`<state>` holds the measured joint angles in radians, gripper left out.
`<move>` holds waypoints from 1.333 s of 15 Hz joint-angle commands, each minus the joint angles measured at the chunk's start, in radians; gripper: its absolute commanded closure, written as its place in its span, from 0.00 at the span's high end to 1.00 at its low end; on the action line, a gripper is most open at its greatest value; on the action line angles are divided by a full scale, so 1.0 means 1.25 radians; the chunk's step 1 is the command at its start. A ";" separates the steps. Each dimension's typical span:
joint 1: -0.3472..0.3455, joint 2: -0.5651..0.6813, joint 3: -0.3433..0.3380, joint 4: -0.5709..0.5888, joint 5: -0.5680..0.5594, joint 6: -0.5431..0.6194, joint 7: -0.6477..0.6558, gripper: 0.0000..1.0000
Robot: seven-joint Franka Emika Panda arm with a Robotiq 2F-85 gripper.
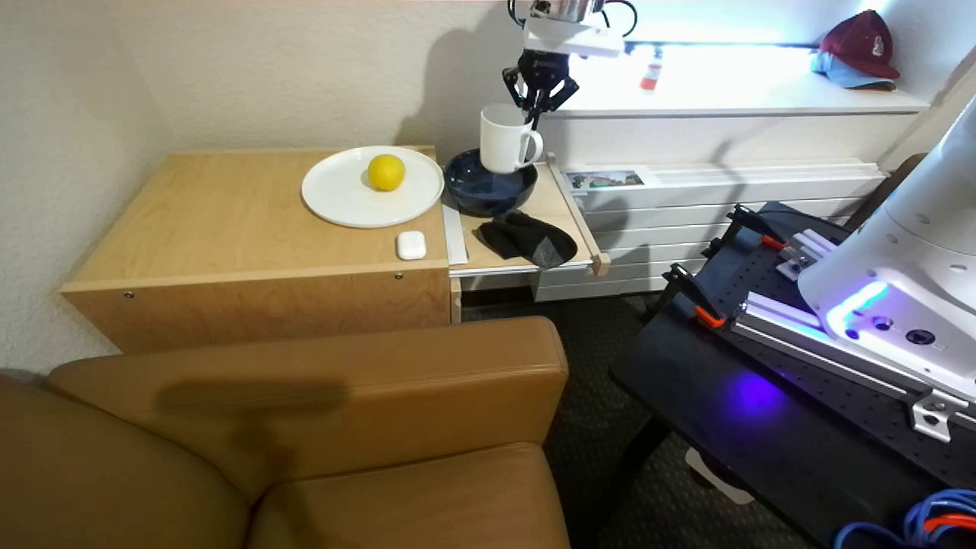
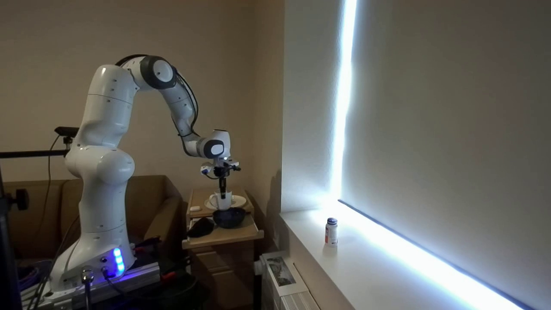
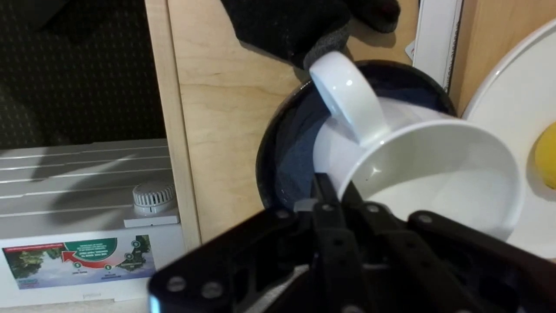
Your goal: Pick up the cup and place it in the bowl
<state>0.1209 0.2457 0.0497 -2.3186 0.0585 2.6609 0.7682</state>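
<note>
The cup [image 1: 499, 145] is a white mug with a side handle, held roughly upright over the bowl in both exterior views [image 2: 223, 203]. The bowl [image 1: 488, 195] is dark blue and shallow, on the pulled-out wooden board [image 2: 229, 219]. My gripper [image 1: 534, 118] is shut on the cup's rim, one finger inside and one outside, as the wrist view [image 3: 336, 187] shows. In the wrist view the cup [image 3: 438, 174] covers much of the bowl [image 3: 289, 150], with its handle toward the black cloth. The exact gap between the cup's base and the bowl is hard to tell.
A white plate [image 1: 335, 188] with a yellow ball [image 1: 386, 172] stands beside the bowl on the cabinet top. A black cloth item [image 1: 528, 238] lies in front of the bowl. A small white case [image 1: 411, 245] sits near the cabinet edge. A radiator [image 1: 686, 213] stands beside the board.
</note>
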 commanded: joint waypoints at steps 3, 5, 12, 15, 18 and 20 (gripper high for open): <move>0.031 0.121 -0.049 0.113 0.004 0.006 0.095 0.01; 0.052 0.147 -0.065 0.136 -0.010 -0.007 0.125 0.01; 0.040 0.167 -0.046 0.137 0.034 0.006 0.098 0.01; 0.049 0.191 -0.049 0.148 0.048 0.021 0.109 0.01; 0.056 0.213 -0.054 0.156 0.050 0.033 0.113 0.01; 0.059 0.226 -0.058 0.162 0.048 0.038 0.115 0.01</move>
<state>0.1809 0.5001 -0.0116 -2.1394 0.1046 2.6831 0.9120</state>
